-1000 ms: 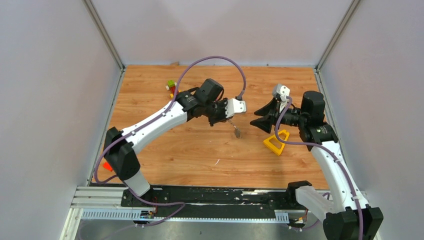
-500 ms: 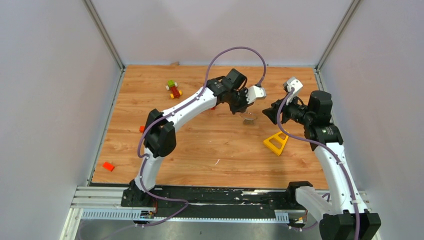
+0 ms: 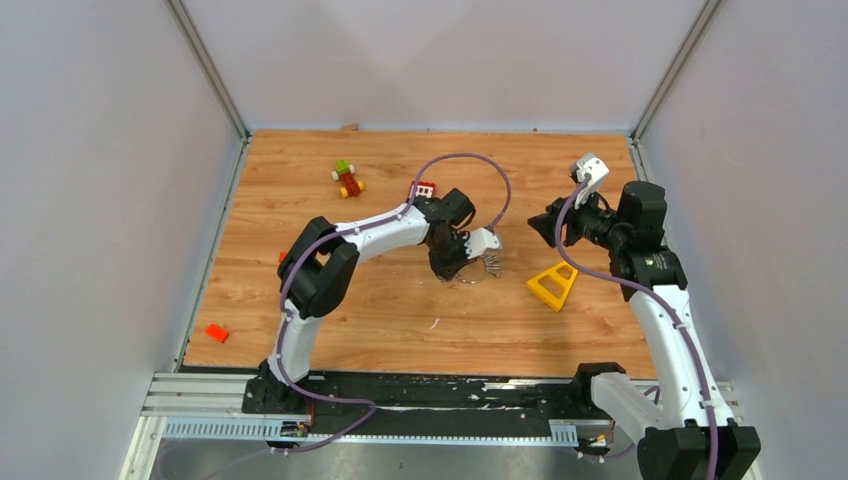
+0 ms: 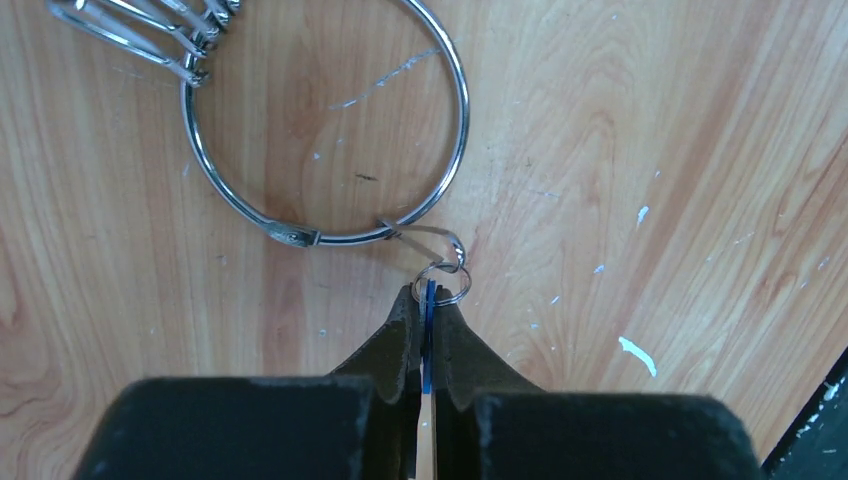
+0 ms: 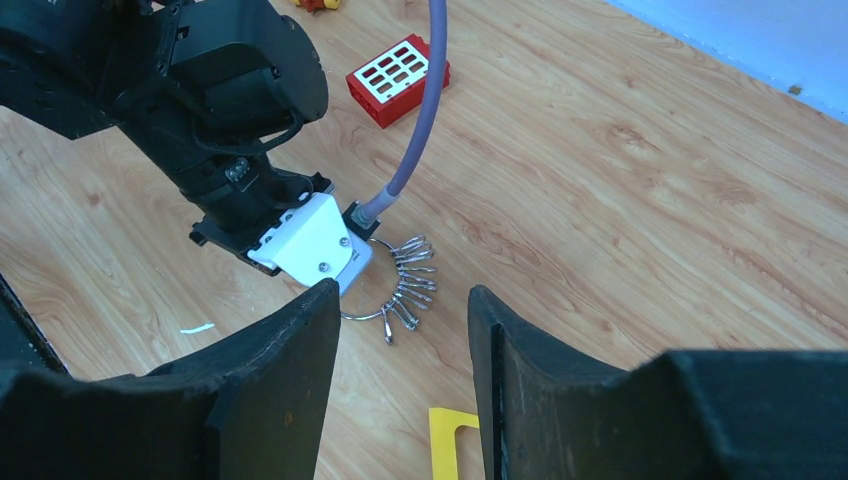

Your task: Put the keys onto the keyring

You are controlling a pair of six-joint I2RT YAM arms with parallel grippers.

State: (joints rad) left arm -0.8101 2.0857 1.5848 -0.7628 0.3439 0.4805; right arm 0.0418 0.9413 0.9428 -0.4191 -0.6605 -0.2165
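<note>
The keyring (image 4: 462, 120) is a thin silver wire ring lying flat on the wooden table, with a bunch of silver clips (image 4: 150, 30) at its right. My left gripper (image 4: 428, 300) is shut on a key with a blue tag (image 4: 428, 318), held edge-on between the jaws. The key's small split ring (image 4: 447, 281) meets one clip (image 4: 420, 238) that sits on the keyring. From above, the left gripper (image 3: 452, 262) points down beside the keyring (image 3: 482, 268). My right gripper (image 5: 400, 300) hovers open and empty above the keyring (image 5: 365, 312), right of it in the top view (image 3: 540, 225).
A yellow triangular block (image 3: 553, 285) lies right of the keyring, under the right gripper. A red brick (image 3: 423, 189) sits behind the left wrist. A small toy (image 3: 347, 178) stands at the back left, and an orange brick (image 3: 215, 332) lies near the left front edge.
The left arm came down, laying the hanging keyring flat on the table. The right arm has stayed almost still.
</note>
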